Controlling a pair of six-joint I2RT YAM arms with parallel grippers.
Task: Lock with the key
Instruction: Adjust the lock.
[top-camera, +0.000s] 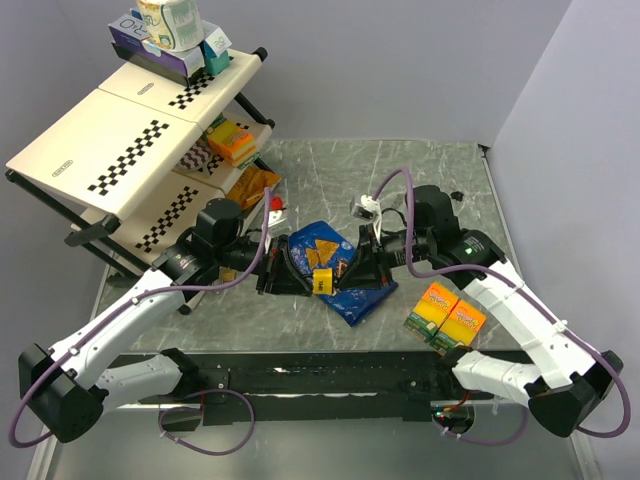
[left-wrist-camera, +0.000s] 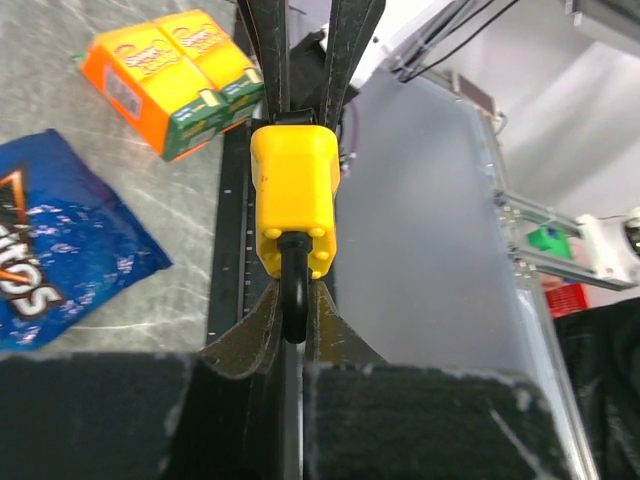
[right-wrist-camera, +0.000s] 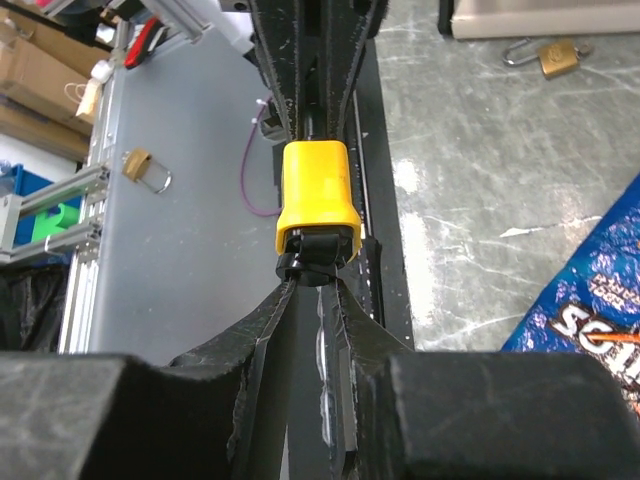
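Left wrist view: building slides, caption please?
Left end effector pinches black key in yellow padlock; right end effector grips the far end.

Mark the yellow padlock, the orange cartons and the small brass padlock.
yellow padlock (left-wrist-camera: 292, 195): left wrist view, middle of its yellow body.
orange cartons (top-camera: 437, 299): top external view, orange face of the left carton.
brass padlock (right-wrist-camera: 556, 57): right wrist view, its brass body.
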